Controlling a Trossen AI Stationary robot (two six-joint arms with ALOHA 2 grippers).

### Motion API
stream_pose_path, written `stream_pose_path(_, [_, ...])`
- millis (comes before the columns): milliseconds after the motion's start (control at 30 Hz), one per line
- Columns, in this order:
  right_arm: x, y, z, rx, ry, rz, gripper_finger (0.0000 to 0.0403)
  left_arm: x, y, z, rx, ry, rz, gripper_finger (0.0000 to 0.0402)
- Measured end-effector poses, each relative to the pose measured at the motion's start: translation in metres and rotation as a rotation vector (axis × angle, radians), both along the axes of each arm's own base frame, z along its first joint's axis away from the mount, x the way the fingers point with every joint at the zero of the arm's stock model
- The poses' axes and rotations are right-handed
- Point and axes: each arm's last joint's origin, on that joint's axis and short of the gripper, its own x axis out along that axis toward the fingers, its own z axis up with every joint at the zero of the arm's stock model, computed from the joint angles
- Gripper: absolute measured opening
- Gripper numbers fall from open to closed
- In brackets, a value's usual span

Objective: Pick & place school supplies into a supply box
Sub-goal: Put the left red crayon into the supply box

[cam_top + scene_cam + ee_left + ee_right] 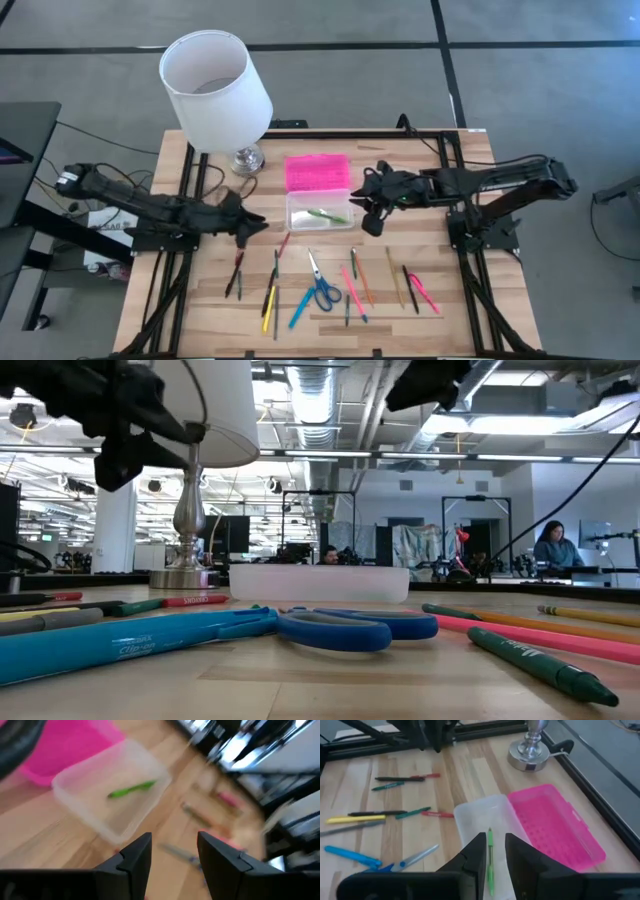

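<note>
Small clear plastic supply box (320,212) w/ bright pink ribbed lid (317,172) flipped open sits mid-bench toward the far edge; one green pen (490,859) lies inside. Right gripper (373,222) hangs just beside the box's right end, fingers parted, grasping nothing. Left gripper (244,234) hangs left of the box, fingers released & empty; remaining pens, pencils and blue-handled scissors (322,288) lie scattered toward the near edge.

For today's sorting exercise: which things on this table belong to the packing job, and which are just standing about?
Job:
box
pink lid
green pen in the box
scissors
loose pens on the table

Standing about:
lamp
</note>
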Motion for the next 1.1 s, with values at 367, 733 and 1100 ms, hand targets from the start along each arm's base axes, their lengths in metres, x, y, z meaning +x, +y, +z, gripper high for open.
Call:
stream_pose_path(367, [-0.011, 0.006, -0.002, 0.011, 0.073, 0.01, 0.0066, 0.025, -0.02, -0.005, -0.095, 0.459, 0.148, 0.0153])
stream_pose_path(733, [-0.01, 0.003, -0.004, 0.0, 0.081, 0.009, 0.0066, 0.014, -0.023, -0.025, -0.256, 0.89, 0.382, 0.0153])
stream_pose_path(1100, [-0.01, 0.003, -0.003, 0.005, 0.08, 0.009, 0.0066, 0.024, -0.027, -0.045, -0.212, 0.994, 0.386, 0.0153])
